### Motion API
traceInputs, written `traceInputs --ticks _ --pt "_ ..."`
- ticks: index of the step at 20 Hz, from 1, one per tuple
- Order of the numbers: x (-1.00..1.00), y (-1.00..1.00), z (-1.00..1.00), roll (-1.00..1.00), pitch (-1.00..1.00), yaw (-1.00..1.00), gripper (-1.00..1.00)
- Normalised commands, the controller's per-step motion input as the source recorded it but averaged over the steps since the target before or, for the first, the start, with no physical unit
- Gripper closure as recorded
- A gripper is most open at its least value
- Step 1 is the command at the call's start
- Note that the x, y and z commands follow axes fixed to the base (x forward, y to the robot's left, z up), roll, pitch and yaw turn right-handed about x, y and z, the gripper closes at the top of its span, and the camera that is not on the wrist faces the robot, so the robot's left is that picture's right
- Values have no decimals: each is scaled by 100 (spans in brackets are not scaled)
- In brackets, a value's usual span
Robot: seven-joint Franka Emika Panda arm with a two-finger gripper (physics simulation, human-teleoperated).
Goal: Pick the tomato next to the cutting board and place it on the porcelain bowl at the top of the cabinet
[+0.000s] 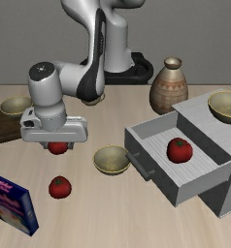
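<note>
- Tomato (57,149) sat just under the gripper (55,142), at the cutting board's (9,124) 4 o'clock.
- Pincer apart or clamped: couldn't tell.
- Tomato likely light, smooth, slightly soft; take it gently across its middle.

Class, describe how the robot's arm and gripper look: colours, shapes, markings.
The arm is rounded, glossy white-grey segments with dark joints. The gripper has a wide, boxy pale-grey body under a cylindrical wrist. No cables or markings visible.

The arm (92,39) has rounded, glossy pale-grey links with dark joint seams. Its gripper (57,144) has a wide, boxy, pale body.
</note>
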Motion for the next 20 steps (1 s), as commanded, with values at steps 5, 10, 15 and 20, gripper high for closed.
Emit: traceInputs --ticks 5,10,15,20 --pt "0 0 100 0 0 0 100" --pt "0 0 100 0 0 0 100" --pt "0 0 100 0 0 0 100" --pt "0 0 100 0 0 0 100"
